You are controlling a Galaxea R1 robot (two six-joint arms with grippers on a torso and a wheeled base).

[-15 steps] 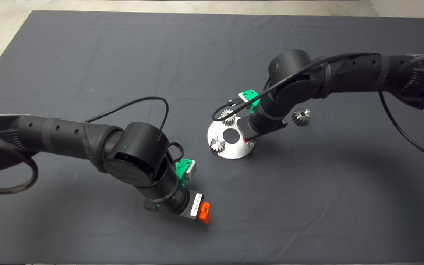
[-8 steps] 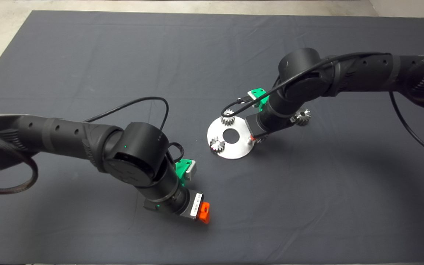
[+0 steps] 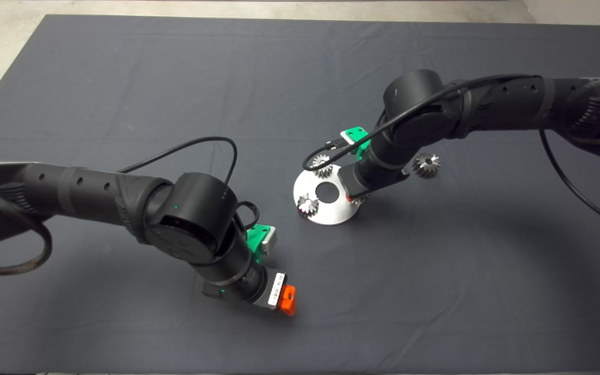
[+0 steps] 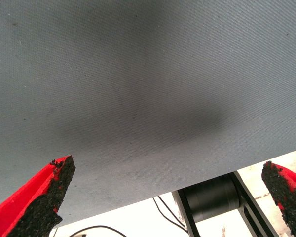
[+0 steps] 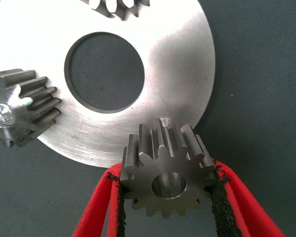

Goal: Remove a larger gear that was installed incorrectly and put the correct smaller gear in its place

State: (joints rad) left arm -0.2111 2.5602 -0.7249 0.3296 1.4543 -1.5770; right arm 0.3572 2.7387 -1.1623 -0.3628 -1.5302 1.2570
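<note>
While your right gripper (image 5: 166, 197) pinches the smaller gear (image 5: 166, 177) between its pads, that gear sits at the near rim of the round silver plate (image 5: 182, 74), with its centre hole facing the wrist camera. In the head view the same gripper (image 3: 354, 198) is down at the plate's (image 3: 331, 211) right edge, mostly hidden by the wrist.

By my reading, the first half of your job is done: the larger gear (image 3: 426, 165) lies on the dark mat (image 3: 123, 78), off the plate and to its right, near the right arm but apart from it. Two small bright gears remain on the plate, one (image 3: 308, 203) at its left edge and one (image 3: 323, 165) at its far edge.

What is left is the seating. The smaller gear looks close to its spot on the plate, but from these views I cannot tell whether it is already on a pin or only held beside the rim. You would then need to let go and draw back.

Your left gripper (image 4: 167, 197) is spread wide, holding nothing, idle above bare mat at the near side (image 3: 285, 301).
</note>
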